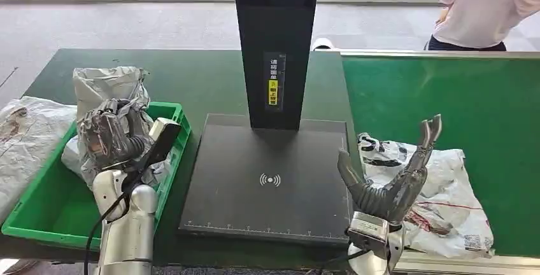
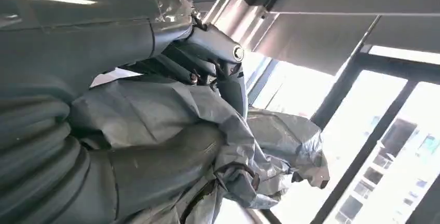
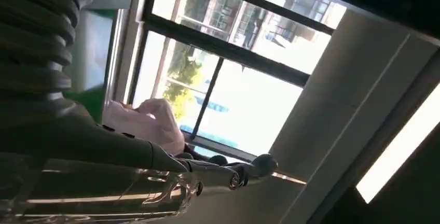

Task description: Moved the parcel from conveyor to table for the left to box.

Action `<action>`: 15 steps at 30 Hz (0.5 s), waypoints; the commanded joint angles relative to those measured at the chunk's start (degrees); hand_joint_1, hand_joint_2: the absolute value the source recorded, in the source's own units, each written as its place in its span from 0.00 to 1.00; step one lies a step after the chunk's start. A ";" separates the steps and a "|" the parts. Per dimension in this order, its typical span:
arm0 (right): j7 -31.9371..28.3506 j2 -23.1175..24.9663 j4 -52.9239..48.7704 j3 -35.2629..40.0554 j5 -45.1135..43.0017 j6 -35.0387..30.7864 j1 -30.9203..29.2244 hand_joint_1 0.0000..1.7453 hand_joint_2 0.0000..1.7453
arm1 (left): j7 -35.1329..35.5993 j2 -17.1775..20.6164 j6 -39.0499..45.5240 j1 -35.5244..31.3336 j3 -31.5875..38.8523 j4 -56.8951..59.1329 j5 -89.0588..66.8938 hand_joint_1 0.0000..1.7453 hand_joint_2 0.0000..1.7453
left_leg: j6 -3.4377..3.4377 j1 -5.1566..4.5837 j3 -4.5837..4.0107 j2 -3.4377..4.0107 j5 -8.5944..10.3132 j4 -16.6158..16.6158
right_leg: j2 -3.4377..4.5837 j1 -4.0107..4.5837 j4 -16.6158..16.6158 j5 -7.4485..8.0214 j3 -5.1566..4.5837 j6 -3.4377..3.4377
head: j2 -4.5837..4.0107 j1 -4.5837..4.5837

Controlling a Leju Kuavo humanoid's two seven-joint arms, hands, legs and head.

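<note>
Head view, far left: a white crumpled bag [image 1: 25, 132] lies on the dark table [image 1: 191, 77], just beside the green bin [image 1: 38, 214].
Green bin: it sits at the table's left front, its rim partly hidden by the left arm.
Left hand [image 1: 111, 135]: raised over the bin, its fingers clasped around a grey parcel [image 1: 105, 87]; the crumpled top of the parcel stands above the hand.
Left wrist view: the thumb and the dark fingers [image 2: 228, 73] press into the grey parcel [image 2: 270, 141], whose wrinkled film bulges out between them.
Centre: a black scanner plate [image 1: 267, 179] with a wireless mark lies flat on the table, and a black post [image 1: 275, 39] with a yellow label rises from its far edge.
Right hand [image 1: 391, 173]: held palm up with fingers spread apart and nothing in it, above the near edge of the conveyor.
White parcel [image 1: 446, 192]: it lies flat on the green conveyor [image 1: 446, 97], partly hidden by the right hand; whether the hand touches it cannot be told.
Far right: a person in a light pink top [image 1: 481, 4] stands beyond the conveyor.
Right wrist view: the fingers [image 3: 228, 175] stretch out freely against a window.
</note>
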 commanded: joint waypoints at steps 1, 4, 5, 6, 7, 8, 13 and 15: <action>-0.11 2.60 1.04 -2.44 -1.01 0.09 2.67 0.00 1.00 | -0.43 -0.20 -0.26 -4.97 12.94 8.07 -0.45 1.00 1.00 | 0.02 0.03 0.36 -0.04 0.01 -0.30 | -0.08 0.04 -0.28 -0.01 0.37 -0.04 | 0.00 0.00; -0.11 2.60 1.28 -2.46 -1.07 0.09 2.49 0.00 1.00 | -0.72 -0.33 -0.26 -5.28 14.46 7.84 -0.56 1.00 1.00 | 0.01 0.01 0.10 -0.06 -0.01 -0.07 | -0.07 0.02 -0.06 -0.03 0.12 -0.02 | 0.00 -0.02; -0.11 2.60 1.28 -2.46 -1.07 0.09 2.49 0.00 1.00 | -0.72 -0.33 -0.26 -5.28 14.46 7.84 -0.56 1.00 1.00 | 0.01 0.02 0.17 -0.07 0.00 -0.15 | -0.10 0.03 -0.13 -0.02 0.19 -0.03 | 0.00 -0.02; -0.11 2.60 1.28 -2.46 -1.07 0.09 2.49 0.00 1.00 | -0.72 -0.33 -0.26 -5.28 14.46 7.84 -0.56 1.00 1.00 | 0.01 0.02 0.13 -0.06 -0.01 -0.10 | -0.08 0.03 -0.09 -0.02 0.13 -0.02 | 0.00 -0.02; -0.11 2.61 1.45 -2.46 -1.11 0.09 2.34 0.00 1.00 | -0.57 -0.40 -0.26 -5.36 14.90 7.67 -0.93 1.00 1.00 | 0.01 0.00 0.07 -0.06 0.00 -0.07 | -0.08 0.02 -0.05 -0.02 0.08 -0.02 | 0.00 -0.02; -0.11 2.61 1.45 -2.46 -1.11 0.09 2.34 0.00 1.00 | -0.57 -0.40 -0.26 -5.36 14.90 7.67 -0.93 1.00 1.00 | 0.01 0.01 0.13 -0.08 0.01 -0.13 | -0.11 0.04 -0.11 -0.02 0.15 -0.02 | 0.00 0.00; -0.11 2.62 1.57 -2.48 -1.12 0.09 2.21 0.00 1.00 | -0.38 -0.58 -0.26 -5.52 15.31 7.48 -1.33 1.00 1.00 | 0.01 0.00 0.06 -0.07 -0.01 -0.06 | -0.09 0.02 -0.05 -0.03 0.08 -0.01 | 0.00 0.00; -0.11 2.57 1.92 -2.38 -1.19 0.09 1.98 0.00 1.00 | 0.02 -0.87 -0.26 -5.70 16.35 6.46 -1.92 1.00 1.00 | 0.01 0.02 0.06 -0.05 -0.02 -0.04 | -0.06 0.04 -0.05 -0.03 0.08 -0.01 | 0.00 0.00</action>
